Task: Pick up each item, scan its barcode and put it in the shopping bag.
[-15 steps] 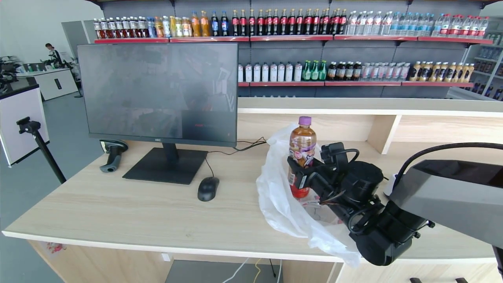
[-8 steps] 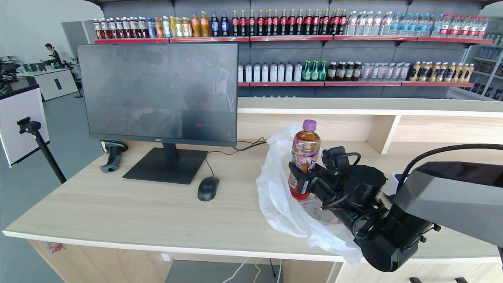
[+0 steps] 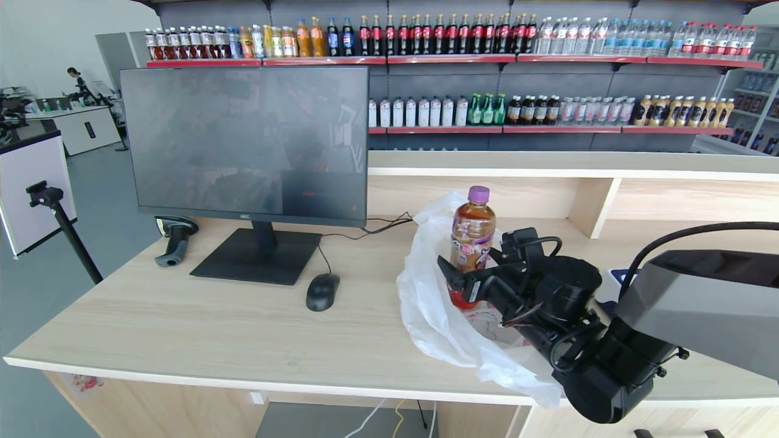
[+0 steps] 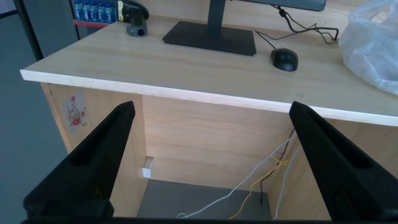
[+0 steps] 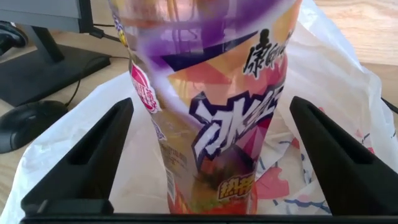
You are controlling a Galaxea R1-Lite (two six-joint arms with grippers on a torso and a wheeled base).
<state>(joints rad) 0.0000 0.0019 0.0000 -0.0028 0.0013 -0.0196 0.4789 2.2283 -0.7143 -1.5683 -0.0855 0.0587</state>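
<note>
Your right gripper point(image 5: 211, 109) has its fingers spread wide either side of the bottle point(image 3: 473, 243). The bottle stands upright in the shopping bag point(image 3: 426, 304) on the surface point(image 3: 213, 328), its lower part half hidden. Contact is unclear. Your left gripper point(image 4: 211, 109), fingers equally wide, is held in front of the surface's front edge.

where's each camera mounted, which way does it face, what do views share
Head view: on the robot's head, facing forward and down at the counter; the right arm and right gripper show by the bottle.
Left wrist view: on the left wrist, before the counter, facing its front edge; the open left gripper shows.
Right wrist view: on the right wrist, facing the bottle close up, shopping bag behind; the open right gripper frames it.
Shared: head and right wrist, bottle and shopping bag; head and left wrist, the mouse.
</note>
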